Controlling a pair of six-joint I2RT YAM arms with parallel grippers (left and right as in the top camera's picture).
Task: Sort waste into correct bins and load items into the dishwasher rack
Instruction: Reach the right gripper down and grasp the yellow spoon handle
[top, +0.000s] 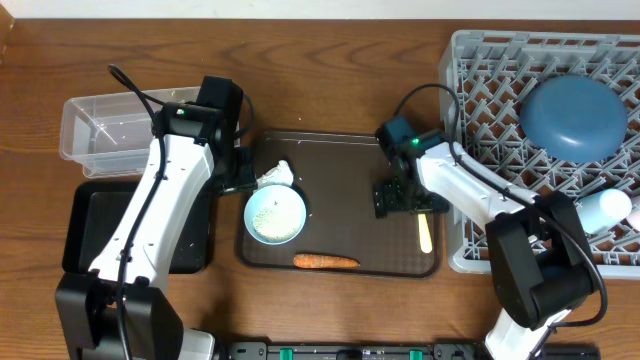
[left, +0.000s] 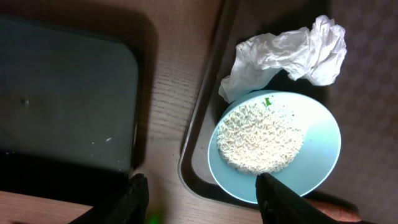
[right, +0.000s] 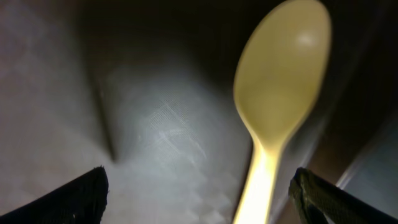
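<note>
A light blue bowl (top: 275, 215) (left: 317, 146) of white rice-like grains (left: 261, 137) sits on the left of the dark brown tray (top: 340, 160). A crumpled white tissue (top: 277, 175) (left: 286, 53) lies against its far rim. An orange carrot (top: 325, 262) lies at the tray's front. A pale yellow spoon (top: 425, 232) (right: 280, 81) lies at the tray's right edge. My left gripper (top: 243, 177) (left: 202, 199) is open and empty, high above the tray's left rim beside the bowl. My right gripper (top: 398, 198) (right: 199, 193) is open, low over the spoon, with the handle between its fingers.
The grey rack (top: 480, 70) at the right holds a dark blue plate (top: 573, 115) and a white rounded item (top: 608, 208). A clear tub (top: 100, 125) stands at the back left. A shallow black tray (top: 85, 230) (left: 62, 93) lies in front of it, partly under my left arm.
</note>
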